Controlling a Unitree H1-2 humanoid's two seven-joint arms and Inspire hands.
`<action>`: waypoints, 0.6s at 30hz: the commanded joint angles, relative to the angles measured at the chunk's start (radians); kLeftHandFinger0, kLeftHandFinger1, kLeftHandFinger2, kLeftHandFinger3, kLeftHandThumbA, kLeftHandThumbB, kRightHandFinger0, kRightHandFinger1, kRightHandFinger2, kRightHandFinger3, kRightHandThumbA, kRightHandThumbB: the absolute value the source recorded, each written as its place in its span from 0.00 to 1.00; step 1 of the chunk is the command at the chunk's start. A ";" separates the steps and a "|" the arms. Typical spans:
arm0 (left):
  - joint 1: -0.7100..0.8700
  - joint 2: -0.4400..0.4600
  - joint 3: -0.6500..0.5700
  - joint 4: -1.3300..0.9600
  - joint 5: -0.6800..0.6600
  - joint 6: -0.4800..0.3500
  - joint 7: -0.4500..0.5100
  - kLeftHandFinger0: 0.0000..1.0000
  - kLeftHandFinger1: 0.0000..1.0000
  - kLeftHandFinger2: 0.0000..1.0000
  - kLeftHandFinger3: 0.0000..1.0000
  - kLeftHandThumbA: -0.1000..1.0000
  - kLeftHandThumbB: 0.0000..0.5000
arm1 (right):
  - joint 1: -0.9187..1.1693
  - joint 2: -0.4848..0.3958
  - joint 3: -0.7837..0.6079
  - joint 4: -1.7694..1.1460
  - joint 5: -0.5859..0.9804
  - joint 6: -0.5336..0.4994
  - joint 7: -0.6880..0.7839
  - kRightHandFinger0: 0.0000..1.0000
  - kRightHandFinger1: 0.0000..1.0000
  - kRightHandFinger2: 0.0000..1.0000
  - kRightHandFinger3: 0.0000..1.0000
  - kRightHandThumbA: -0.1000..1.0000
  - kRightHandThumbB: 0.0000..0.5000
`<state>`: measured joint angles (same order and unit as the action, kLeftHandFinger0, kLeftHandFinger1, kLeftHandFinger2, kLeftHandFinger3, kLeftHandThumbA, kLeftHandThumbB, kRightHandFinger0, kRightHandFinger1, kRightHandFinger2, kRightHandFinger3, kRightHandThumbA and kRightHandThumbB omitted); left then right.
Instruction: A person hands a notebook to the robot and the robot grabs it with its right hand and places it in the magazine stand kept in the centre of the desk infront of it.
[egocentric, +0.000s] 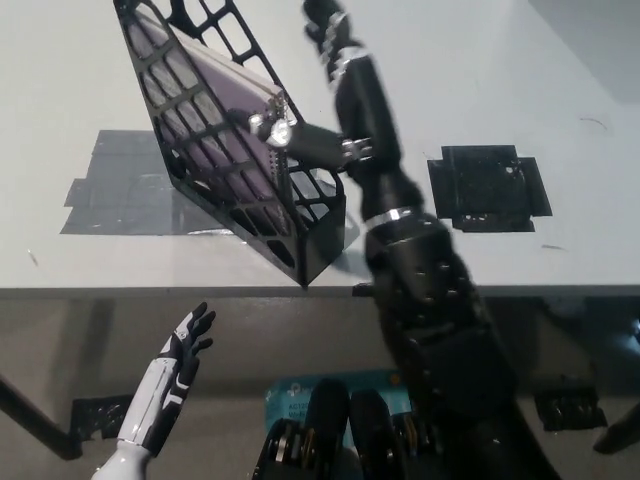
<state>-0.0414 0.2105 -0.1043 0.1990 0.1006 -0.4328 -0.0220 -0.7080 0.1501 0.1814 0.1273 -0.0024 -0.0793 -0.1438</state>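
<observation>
The purple spiral notebook (205, 125) sits inside the black lattice magazine stand (300, 235), which stands tilted on the white desk (480, 70). Only parts of the notebook show through the lattice. My black right hand (345, 85) is just right of the stand, open, with its fingers stretched up and away. Its thumb (295, 135) reaches left toward the notebook's spiral edge; I cannot tell if it touches. My white left hand (178, 370) rests open below the desk's front edge at the lower left.
A black tape patch (487, 187) lies on the desk to the right of my arm. A grey tape patch (105, 185) lies left of the stand. The desk's front edge (120, 293) runs across the picture's middle.
</observation>
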 joint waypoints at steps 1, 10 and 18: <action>-0.028 0.009 0.005 -0.027 0.008 -0.037 -0.003 0.96 1.00 1.00 1.00 1.00 1.00 | 0.056 -0.110 -0.034 -0.396 0.025 0.088 0.097 1.00 1.00 1.00 1.00 1.00 0.69; -0.041 0.010 0.003 -0.010 -0.002 -0.037 -0.006 1.00 1.00 1.00 1.00 1.00 1.00 | 0.291 -0.284 -0.086 -0.770 0.049 0.149 0.115 1.00 1.00 1.00 1.00 1.00 0.78; -0.050 0.008 0.001 0.013 0.002 -0.037 0.003 0.99 1.00 1.00 1.00 1.00 1.00 | 0.552 -0.330 -0.057 -0.731 0.064 0.027 0.134 1.00 1.00 1.00 1.00 1.00 0.74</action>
<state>-0.0654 0.2103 -0.1048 0.2201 0.1002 -0.4321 -0.0224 -0.2956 -0.1379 0.1302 -0.4957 0.0114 -0.0051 -0.0797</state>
